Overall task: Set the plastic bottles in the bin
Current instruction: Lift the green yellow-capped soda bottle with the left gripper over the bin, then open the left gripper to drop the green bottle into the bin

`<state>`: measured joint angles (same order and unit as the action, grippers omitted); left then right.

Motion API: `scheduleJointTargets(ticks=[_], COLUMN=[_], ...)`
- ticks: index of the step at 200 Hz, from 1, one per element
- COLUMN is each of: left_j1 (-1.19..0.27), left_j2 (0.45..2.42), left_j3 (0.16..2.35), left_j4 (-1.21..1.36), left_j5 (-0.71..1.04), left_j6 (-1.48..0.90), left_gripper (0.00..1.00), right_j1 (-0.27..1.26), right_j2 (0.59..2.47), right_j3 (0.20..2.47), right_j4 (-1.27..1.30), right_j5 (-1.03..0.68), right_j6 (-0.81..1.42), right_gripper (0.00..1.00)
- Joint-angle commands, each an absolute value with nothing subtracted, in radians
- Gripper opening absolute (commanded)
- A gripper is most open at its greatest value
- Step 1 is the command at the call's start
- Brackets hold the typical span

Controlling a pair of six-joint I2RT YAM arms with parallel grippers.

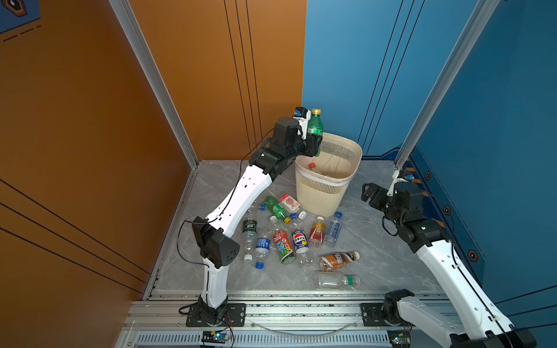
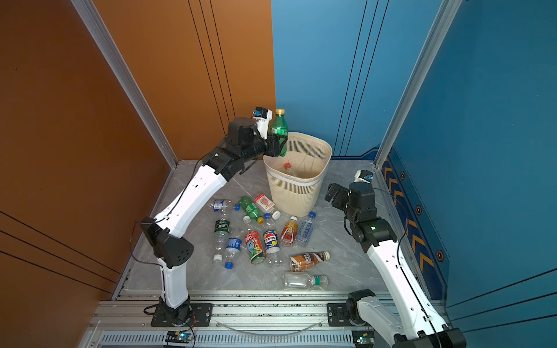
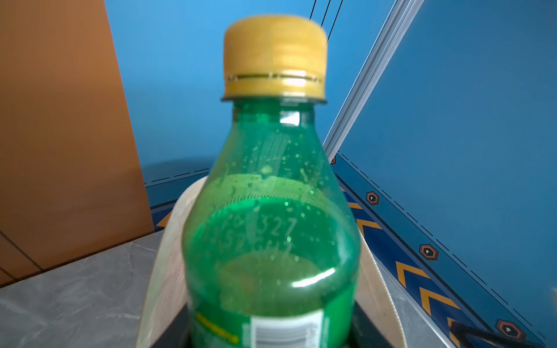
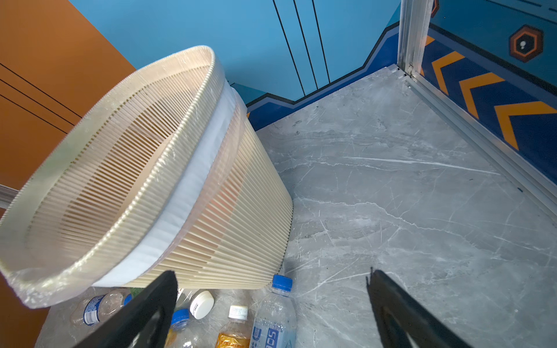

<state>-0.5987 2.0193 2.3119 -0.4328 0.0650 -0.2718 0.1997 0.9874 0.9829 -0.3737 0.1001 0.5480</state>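
Observation:
My left gripper (image 1: 316,144) (image 2: 278,146) is shut on a green bottle (image 1: 315,126) (image 2: 279,126) (image 3: 271,226) with a yellow cap. It holds the bottle upright above the near-left rim of the cream slatted bin (image 1: 358,152) (image 2: 329,150) (image 4: 208,63). A clear bottle with a red cap (image 1: 312,166) (image 2: 287,166) lies inside the bin. Several more plastic bottles lie on the floor in front of the bin, among them a green one (image 1: 275,208) and a brown-labelled one (image 1: 339,260). My right gripper (image 1: 366,192) (image 4: 272,274) hangs open and empty to the right of the bin.
The grey marble floor (image 1: 376,241) is walled by orange panels on the left and blue panels at the back and right. An aluminium rail (image 1: 271,310) runs along the front edge. A clear bottle with a green band (image 1: 339,280) lies nearest that rail.

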Motion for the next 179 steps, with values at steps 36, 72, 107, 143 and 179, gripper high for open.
scheduleJointTargets(ticks=[36, 72, 107, 143, 179], left_j1=[-0.577, -0.575, -0.570, -0.562, -0.563], left_j2=[2.163, 2.155, 2.132, 2.104, 2.051], left_j3=[2.488, 2.443, 2.394, 2.353, 2.343], left_j4=[-0.522, -0.523, -0.523, -0.524, -0.523], left_j5=[0.121, 0.119, 0.105, 0.106, 0.092], left_j6=[-0.262, -0.263, -0.259, -0.275, -0.273], left_gripper=[0.53, 0.53, 0.53, 0.73, 0.98], right_j1=[0.177, 0.165, 0.160, 0.156, 0.155], right_j2=[0.974, 0.978, 0.980, 0.980, 0.980], right_j3=[0.967, 0.961, 0.961, 0.962, 0.966], right_j4=[-0.385, -0.379, -0.376, -0.377, -0.383], right_j5=[0.071, 0.062, 0.058, 0.053, 0.052], right_j6=[0.558, 0.559, 0.560, 0.561, 0.566], right_gripper=[0.99, 0.99, 1.00, 0.99, 1.00])
